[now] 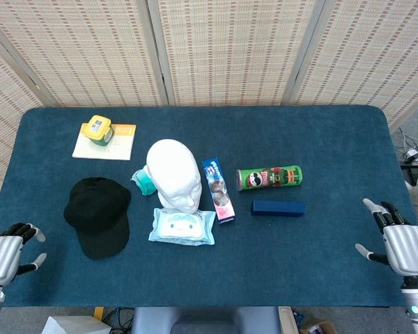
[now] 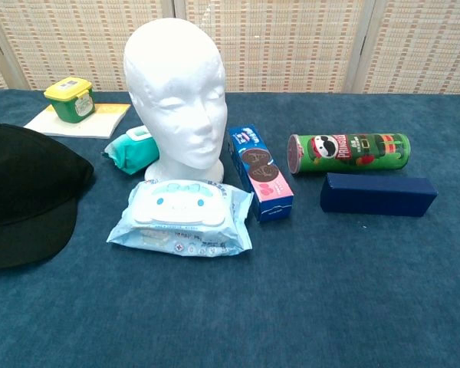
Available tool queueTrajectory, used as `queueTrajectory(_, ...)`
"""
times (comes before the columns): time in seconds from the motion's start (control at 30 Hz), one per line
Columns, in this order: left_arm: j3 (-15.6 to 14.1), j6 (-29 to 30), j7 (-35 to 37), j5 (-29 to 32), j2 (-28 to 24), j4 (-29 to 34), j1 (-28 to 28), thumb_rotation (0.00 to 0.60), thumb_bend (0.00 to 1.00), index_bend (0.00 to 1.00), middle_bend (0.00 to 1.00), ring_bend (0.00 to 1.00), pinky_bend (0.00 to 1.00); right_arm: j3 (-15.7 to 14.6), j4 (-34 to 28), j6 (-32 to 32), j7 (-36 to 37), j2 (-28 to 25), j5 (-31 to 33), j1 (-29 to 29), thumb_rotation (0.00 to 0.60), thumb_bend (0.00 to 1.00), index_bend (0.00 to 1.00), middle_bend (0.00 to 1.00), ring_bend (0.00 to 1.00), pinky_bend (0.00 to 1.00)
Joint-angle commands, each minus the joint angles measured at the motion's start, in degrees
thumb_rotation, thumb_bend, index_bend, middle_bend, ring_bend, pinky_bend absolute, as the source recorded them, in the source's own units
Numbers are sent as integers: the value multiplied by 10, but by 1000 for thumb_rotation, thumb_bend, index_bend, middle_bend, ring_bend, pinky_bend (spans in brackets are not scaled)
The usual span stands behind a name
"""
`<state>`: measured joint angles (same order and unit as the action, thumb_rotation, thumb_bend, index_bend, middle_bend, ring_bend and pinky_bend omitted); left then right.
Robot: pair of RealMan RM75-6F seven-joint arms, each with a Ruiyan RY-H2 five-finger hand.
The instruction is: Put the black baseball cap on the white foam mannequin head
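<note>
The black baseball cap point(image 1: 97, 215) lies flat on the blue table point(image 1: 320, 139) toward its left edge and near the front, brim pointing at the front edge, with no hand on it. Just to its right stands the white foam mannequin head point(image 1: 174, 174), upright, bare, face turned to the front edge; a pack of wet wipes point(image 1: 182, 226) lies against its base on the front side and a teal pack point(image 1: 143, 181) sits between it and the cap. The left hand point(image 1: 3, 256) hovers off the table's front left corner, fingers loosely apart, holding nothing; the right hand point(image 1: 403, 245) hangs by the right edge near the front, fingers apart and likewise empty. The step in hand appears to be the reach for the cap, and the left hand is much the nearer. A good grasp would likely pinch the brim or the crown's edge so the opening stays downward, then lift high enough to clear the foam head before lowering the crown over it. The foam looks light, so a sideways nudge could tip it; a straight descent seems safest.
</note>
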<state>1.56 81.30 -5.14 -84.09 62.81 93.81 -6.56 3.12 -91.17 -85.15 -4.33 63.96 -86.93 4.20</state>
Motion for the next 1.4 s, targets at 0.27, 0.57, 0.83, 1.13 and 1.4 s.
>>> queueTrajectory(0.27,-5,-2,2,-8,-2,-1,0,600,204,489,412,279,459,2,-3,8,-8,0,8,3,600,0,141,268,155,449)
queueTrajectory(0.57,-23,15,44,-74,10,-14,-6,600,204,504,439,356,533,0,-2,-7,14,-2,-3,-4,600,0,141,268,155,449)
queueTrajectory(0.83,-47,0,54,-112,5,12,-14,600,352,507,448,362,542,1,-3,-7,19,-5,1,-5,600,0,141,268,155,449)
queueTrajectory(1.13,-61,-57,23,-117,17,54,-39,600,935,448,447,382,627,0,-2,-9,30,-9,-2,-7,600,0,141,268,155,449)
queueTrajectory(1.4,-48,-111,7,-81,41,69,-67,600,1000,410,416,382,646,1,-3,-4,32,-11,2,-6,600,0,141,268,155,449)
